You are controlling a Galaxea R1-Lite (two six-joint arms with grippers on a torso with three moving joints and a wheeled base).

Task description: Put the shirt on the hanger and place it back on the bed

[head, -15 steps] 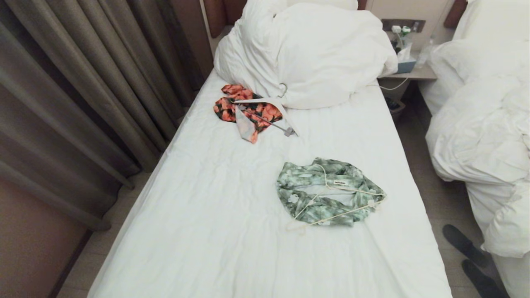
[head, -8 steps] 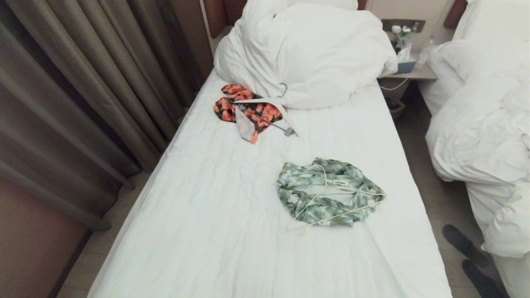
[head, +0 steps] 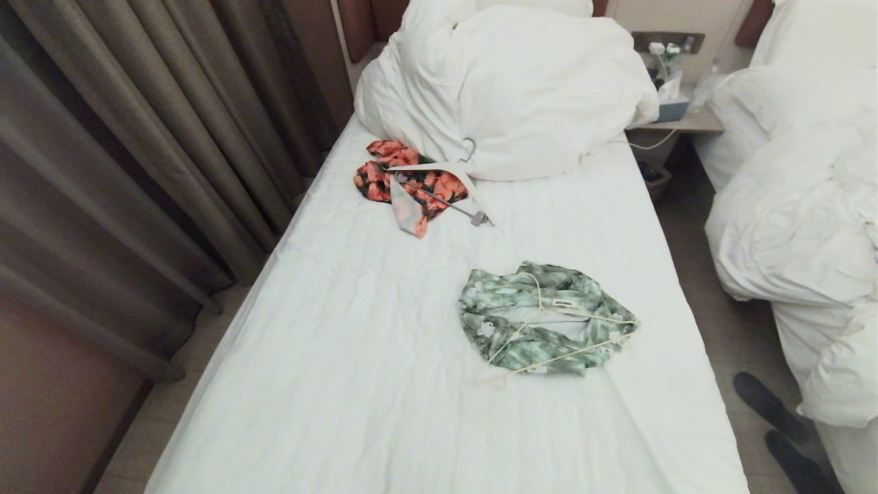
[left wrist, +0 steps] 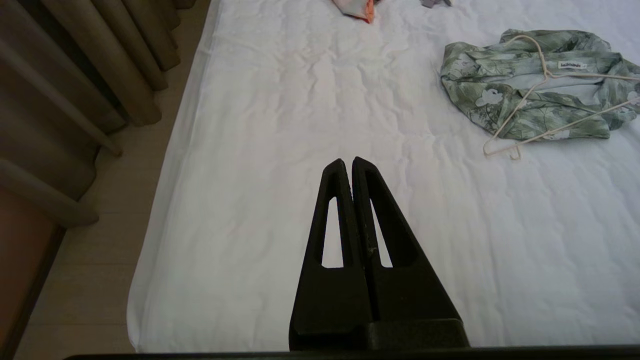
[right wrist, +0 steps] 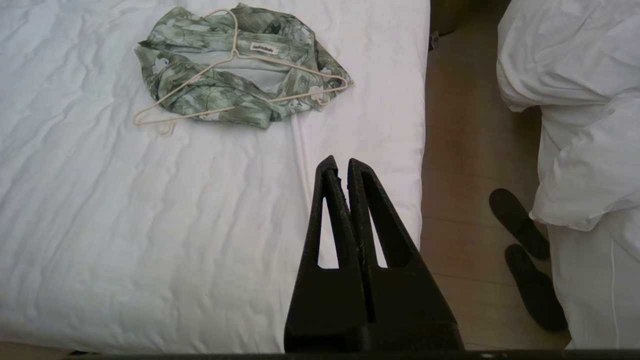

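Above the foot of the bed (head: 343,384), left gripper (left wrist: 347,161) and right gripper (right wrist: 337,161) hover pinched together, empty, pointing forward. Further up lies the crumpled shirt (head: 494,302), the hanger (head: 549,307) resting on it.

An orange-red floral garment (head: 405,180) lies crumpled at the far left, with a broad flat white hanger with a metal hook (head: 449,180) resting across it. Brown pleated curtains (head: 130,151) hang along the left. At the far right stands a small bedside table (head: 682,122), and a pair of dark slippers (head: 782,429) sits on the wood-plank floor (head: 727,329) near a second heap of white bedding (head: 796,206).
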